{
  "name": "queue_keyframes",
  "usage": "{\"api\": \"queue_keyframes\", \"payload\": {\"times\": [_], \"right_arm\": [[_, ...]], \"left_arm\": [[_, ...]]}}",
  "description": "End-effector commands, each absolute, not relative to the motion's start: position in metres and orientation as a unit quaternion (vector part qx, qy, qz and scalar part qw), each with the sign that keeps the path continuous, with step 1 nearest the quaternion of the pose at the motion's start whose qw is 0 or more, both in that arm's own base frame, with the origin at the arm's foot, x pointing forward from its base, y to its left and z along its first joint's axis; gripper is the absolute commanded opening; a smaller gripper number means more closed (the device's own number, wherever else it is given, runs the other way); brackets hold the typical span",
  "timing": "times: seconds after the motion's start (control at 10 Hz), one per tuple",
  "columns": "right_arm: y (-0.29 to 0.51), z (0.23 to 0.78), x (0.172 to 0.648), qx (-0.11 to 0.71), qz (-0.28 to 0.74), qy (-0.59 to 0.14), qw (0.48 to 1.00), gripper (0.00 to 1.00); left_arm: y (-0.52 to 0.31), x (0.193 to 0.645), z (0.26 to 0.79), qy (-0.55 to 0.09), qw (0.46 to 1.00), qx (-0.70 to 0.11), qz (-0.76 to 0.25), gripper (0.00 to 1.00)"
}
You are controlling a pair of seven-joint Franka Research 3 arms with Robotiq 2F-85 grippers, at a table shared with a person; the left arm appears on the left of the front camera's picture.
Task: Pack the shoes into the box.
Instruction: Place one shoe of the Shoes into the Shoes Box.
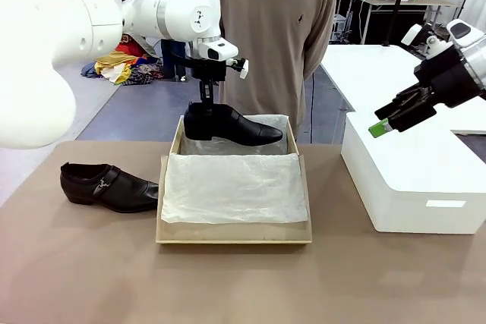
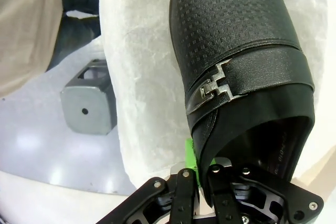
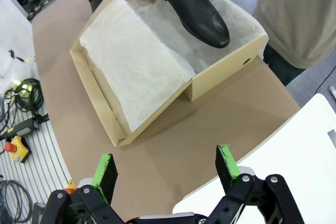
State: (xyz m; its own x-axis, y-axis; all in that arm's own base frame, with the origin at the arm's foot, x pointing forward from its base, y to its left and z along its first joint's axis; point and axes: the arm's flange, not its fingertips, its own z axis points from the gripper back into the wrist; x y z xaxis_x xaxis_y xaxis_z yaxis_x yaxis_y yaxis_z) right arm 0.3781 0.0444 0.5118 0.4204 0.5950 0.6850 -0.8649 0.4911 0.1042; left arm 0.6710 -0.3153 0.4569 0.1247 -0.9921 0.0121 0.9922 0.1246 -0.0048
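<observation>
Nearest me on the table (image 1: pixel 228 286), one shoe (image 1: pixel 106 185) lies just left of the box (image 1: pixel 228 237), toe toward it, closer to my left arm (image 1: pixel 163 17). Farther back, my left gripper (image 1: pixel 203 104) clamps the heel rim of the other shoe (image 1: pixel 231 125) over the box's far half, its length across the box, toe to my right. My right gripper (image 1: pixel 377 130) hangs spread, empty. Whether the sole touches the tissue (image 1: pixel 231 187), I cannot tell.

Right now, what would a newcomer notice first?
A black shoe, heel rim clamped in the left arm's jaws, is over the far end of the cardboard box. Its mate lies on the table left of the box; the right arm's open jaws hang near a white box.
</observation>
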Motion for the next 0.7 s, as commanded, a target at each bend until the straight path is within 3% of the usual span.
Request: {"api": "queue_keyframes", "payload": {"times": [0.0,0.6], "right_arm": [[0.044,0.51,0.381,0.238,0.457,-0.308,0.8,1.0],[0.044,0.51,0.381,0.238,0.457,-0.308,0.8,1.0]], "left_arm": [[-0.314,0.67,0.454,-0.015,0.736,-0.012,-0.677,0.0],[-0.318,0.663,0.426,-0.017,0.705,-0.019,-0.708,0.0]]}}
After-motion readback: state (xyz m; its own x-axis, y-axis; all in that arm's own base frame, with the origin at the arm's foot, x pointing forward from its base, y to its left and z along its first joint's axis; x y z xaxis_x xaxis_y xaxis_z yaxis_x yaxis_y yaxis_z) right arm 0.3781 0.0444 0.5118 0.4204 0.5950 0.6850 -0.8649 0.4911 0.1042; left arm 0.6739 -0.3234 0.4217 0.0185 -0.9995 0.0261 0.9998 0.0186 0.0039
